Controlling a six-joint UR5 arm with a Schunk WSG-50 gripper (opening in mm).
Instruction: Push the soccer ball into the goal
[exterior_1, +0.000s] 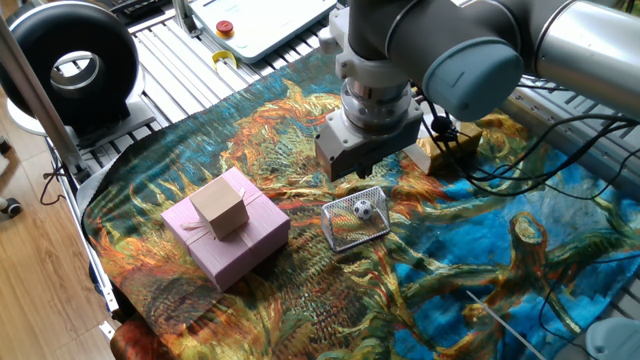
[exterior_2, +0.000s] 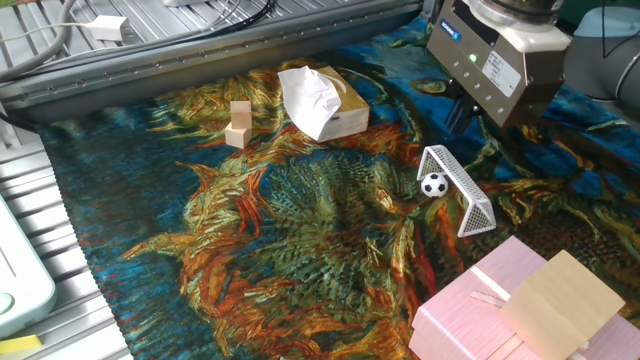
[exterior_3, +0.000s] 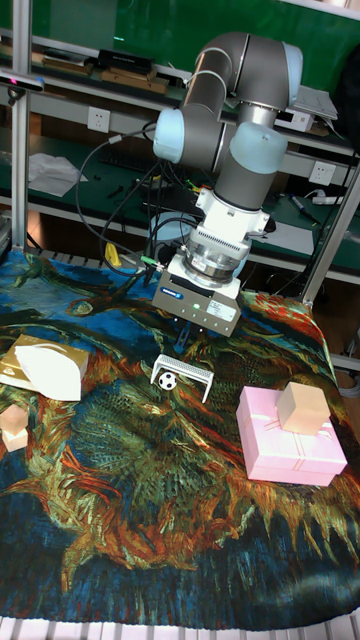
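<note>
Soccer ball (exterior_2: 434, 184) sits in goal (exterior_2: 462, 192) mouth; goal's long axis probably parallel to pink box edge. Gripper (exterior_3: 188, 338) nearly closed and empty.

The arm (exterior_3: 235, 90) consists of grey metal tube segments with pale blue round joint caps. Above the gripper (exterior_3: 190, 328) sits a ribbed silver wrist ring. The gripper body is a pale grey box bearing a small blue label and a green indicator light. Black cables run alongside the wrist. Dark fingers (exterior_2: 458, 108) project below the box.
</note>
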